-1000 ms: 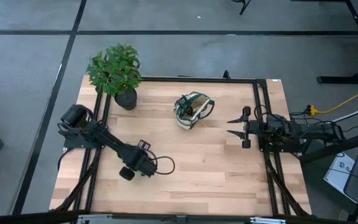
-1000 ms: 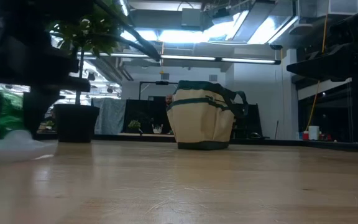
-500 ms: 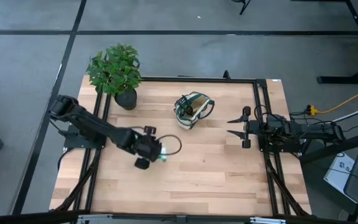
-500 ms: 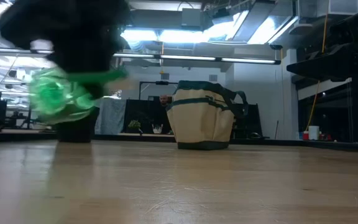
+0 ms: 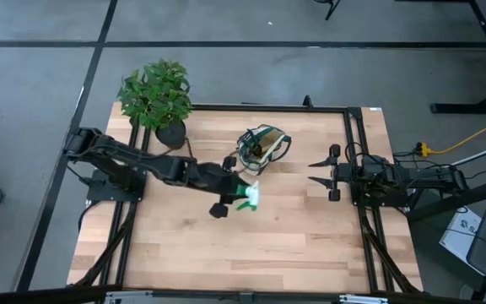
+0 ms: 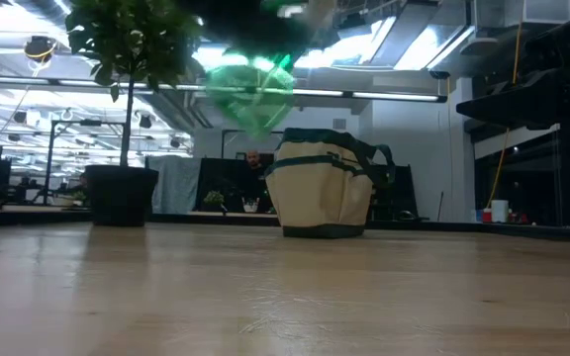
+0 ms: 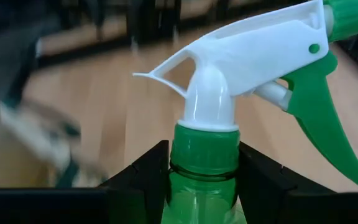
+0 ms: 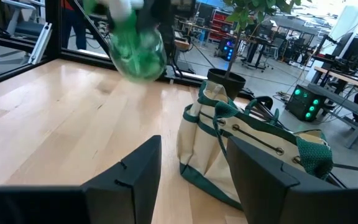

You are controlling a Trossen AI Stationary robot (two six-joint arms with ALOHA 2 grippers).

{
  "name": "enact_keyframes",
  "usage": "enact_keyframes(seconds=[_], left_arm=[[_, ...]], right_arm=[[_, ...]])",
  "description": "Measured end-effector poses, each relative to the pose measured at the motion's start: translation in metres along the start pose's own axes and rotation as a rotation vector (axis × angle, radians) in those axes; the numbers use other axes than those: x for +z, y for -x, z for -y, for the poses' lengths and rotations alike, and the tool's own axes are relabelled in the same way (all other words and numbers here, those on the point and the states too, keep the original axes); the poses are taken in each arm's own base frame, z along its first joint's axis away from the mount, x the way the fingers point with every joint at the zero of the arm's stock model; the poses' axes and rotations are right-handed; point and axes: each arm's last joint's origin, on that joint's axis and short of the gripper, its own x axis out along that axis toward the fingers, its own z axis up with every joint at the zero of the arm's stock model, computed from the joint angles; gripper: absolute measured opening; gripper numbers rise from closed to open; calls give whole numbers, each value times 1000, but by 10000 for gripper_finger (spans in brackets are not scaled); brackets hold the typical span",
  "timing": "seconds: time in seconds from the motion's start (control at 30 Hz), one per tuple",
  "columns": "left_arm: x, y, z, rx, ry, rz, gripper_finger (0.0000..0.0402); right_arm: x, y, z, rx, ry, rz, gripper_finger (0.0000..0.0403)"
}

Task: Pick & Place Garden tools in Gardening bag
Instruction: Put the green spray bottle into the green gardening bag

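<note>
My left gripper (image 5: 230, 196) is shut on a bright green spray bottle (image 5: 245, 200) with a white trigger head (image 7: 241, 50). It holds the bottle in the air just in front of the gardening bag (image 5: 262, 149). The bottle also shows in the low view (image 6: 250, 89) and the right wrist view (image 8: 135, 53). The cream bag with dark green trim (image 6: 323, 188) stands on its base at the table's far middle, with tools inside. My right gripper (image 5: 315, 171) waits open to the right of the bag, pointing at it (image 8: 241, 143). My left gripper pinches the bottle's green neck (image 7: 202, 158) between its two fingers, just below the white trigger head. The fingers come from the table's left and lie across the neck. The bottle is lifted clear of the table, and its green body (image 6: 250, 94) hangs below the fingers.
A leafy plant in a black pot (image 5: 159, 97) stands at the table's far left corner. Bare wooden table top (image 5: 251, 245) lies along the near side. Black rails (image 5: 357, 211) run along both side edges.
My left gripper has carried the spray bottle from the table's near left up and toward the far right, to just in front of the bag. The bottle, low by the table top a second ago, is now lifted high above it.
</note>
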Motion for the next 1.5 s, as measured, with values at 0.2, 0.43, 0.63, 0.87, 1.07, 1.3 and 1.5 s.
enact_keyframes(seconds=[0.2,0.43,0.63,0.87,1.07,1.3,1.5], left_arm=[[26,1,-16,-65,-38,304,150],[39,-3,-34,4,-74,512,150],[42,-18,-41,63,-123,646,150],[52,-33,-51,173,-119,673,150],[58,-41,-67,337,-78,632,150],[45,-50,-96,439,41,574,150],[22,-72,-114,456,121,511,151]], right_arm=[[0,0,0,0,0,0,186],[0,0,0,0,0,0,186],[0,0,0,0,0,0,186],[0,0,0,-1,0,0,186],[0,0,0,-1,0,0,186],[0,0,0,-1,0,0,186],[0,0,0,0,0,0,186]])
